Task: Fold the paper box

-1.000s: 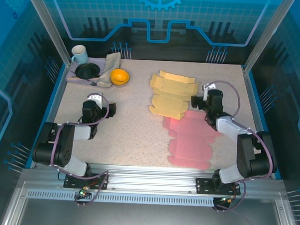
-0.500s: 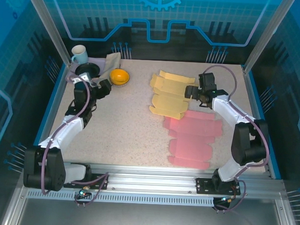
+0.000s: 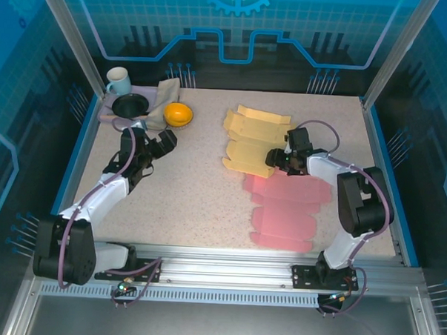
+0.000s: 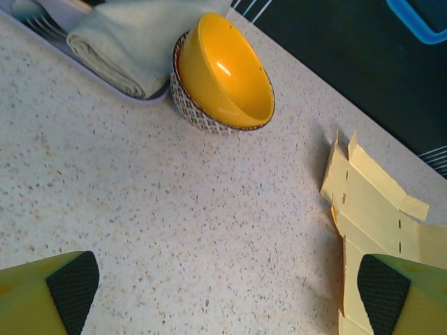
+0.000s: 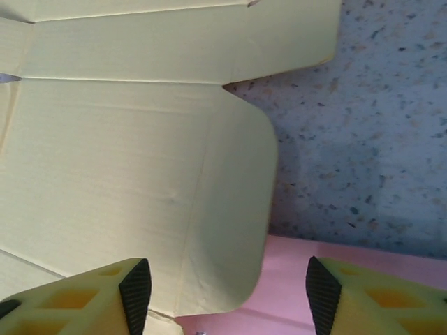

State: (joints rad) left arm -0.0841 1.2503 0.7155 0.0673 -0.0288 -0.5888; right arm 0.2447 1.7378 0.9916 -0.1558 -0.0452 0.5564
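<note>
A flat yellow paper box (image 3: 254, 143) lies unfolded at the table's back centre, and a flat pink one (image 3: 287, 207) lies just in front of it. My right gripper (image 3: 274, 159) is low at the yellow box's near right corner. In the right wrist view its jaws (image 5: 227, 296) stand apart around a rounded yellow flap (image 5: 230, 209), which overlaps the pink sheet (image 5: 300, 279); neither pad touches the flap. My left gripper (image 3: 165, 141) hovers wide open over bare table (image 4: 209, 230), with the yellow box (image 4: 370, 209) to its right.
A grey tray (image 3: 107, 116) at the back left holds a mug (image 3: 117, 80), a black dish (image 3: 130, 104) and a folded cloth (image 3: 163, 98). A yellow bowl (image 3: 177, 115) sits beside the tray, close ahead of my left gripper (image 4: 227, 293).
My right gripper came down and toward the near side onto the yellow box's near right flap, and its jaws narrowed. My left arm swung from the tray slightly right and nearer.
</note>
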